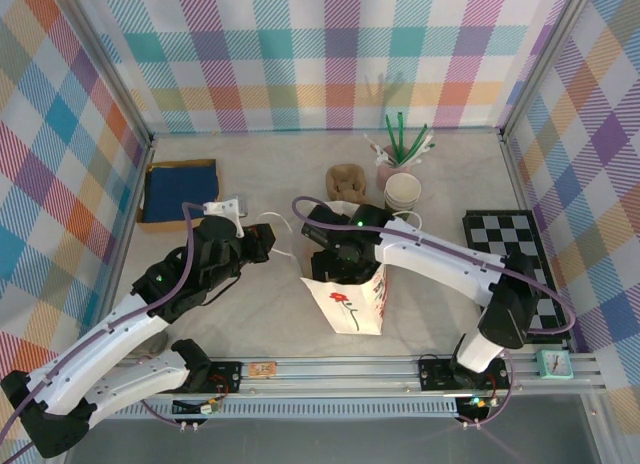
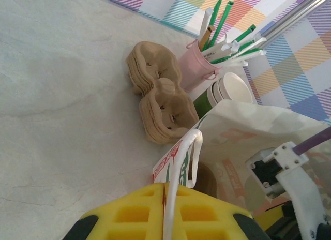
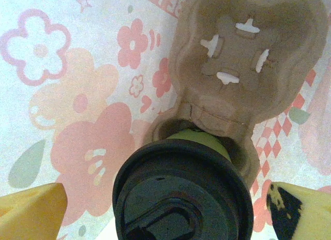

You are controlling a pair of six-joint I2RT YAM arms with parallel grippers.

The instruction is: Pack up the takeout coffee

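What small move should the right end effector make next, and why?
Probably lift the right end effector straight up out of the white paper bag. Its jaws stand open on either side of the takeout coffee, which seems seated in the pulp carrier inside, while the left end effector pinches the bag's handle.

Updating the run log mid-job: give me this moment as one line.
left pincer: shut on bag handle | right pincer: open over takeout coffee | coffee: seated in carrier inside bag
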